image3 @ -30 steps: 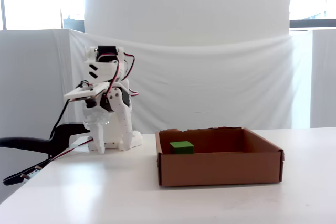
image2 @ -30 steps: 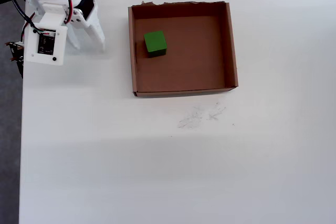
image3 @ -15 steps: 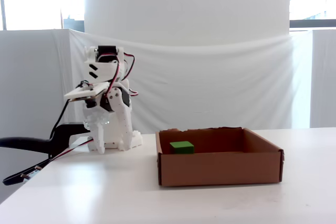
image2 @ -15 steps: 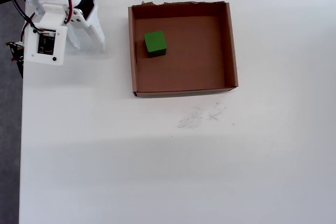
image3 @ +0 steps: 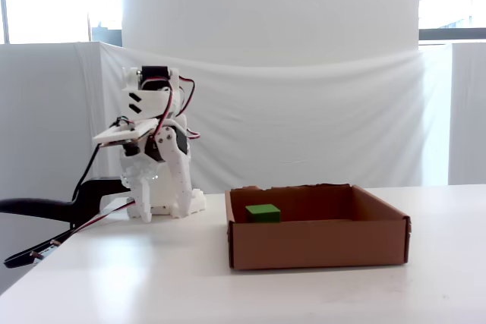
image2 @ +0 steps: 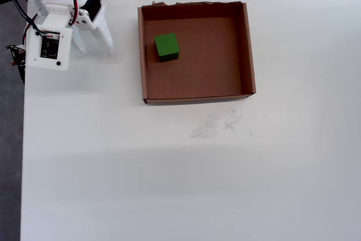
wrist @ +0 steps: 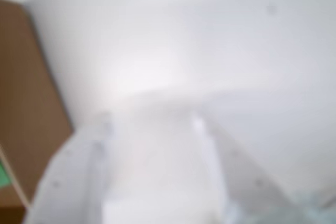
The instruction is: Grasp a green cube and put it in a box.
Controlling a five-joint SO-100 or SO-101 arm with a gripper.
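The green cube (image2: 166, 45) lies on the floor of the brown cardboard box (image2: 248, 49), in its left part near the left wall; the fixed view shows the cube (image3: 263, 213) behind the box's front wall (image3: 319, 244). My gripper (image2: 95, 51) is folded back at the arm's base, well left of the box, pointing down at the table. Its two white fingers stand apart with nothing between them. The wrist view is blurred: the gripper (wrist: 152, 121) hangs over white table, with the box (wrist: 26, 103) and a sliver of the green cube (wrist: 3, 176) at the left edge.
The white table (image2: 186, 173) has faint scuff marks (image2: 214, 125) just in front of the box. Its left edge (image2: 22, 156) runs beside the arm, where a circuit board and cables (image2: 17, 55) hang. White cloth backs the scene in the fixed view.
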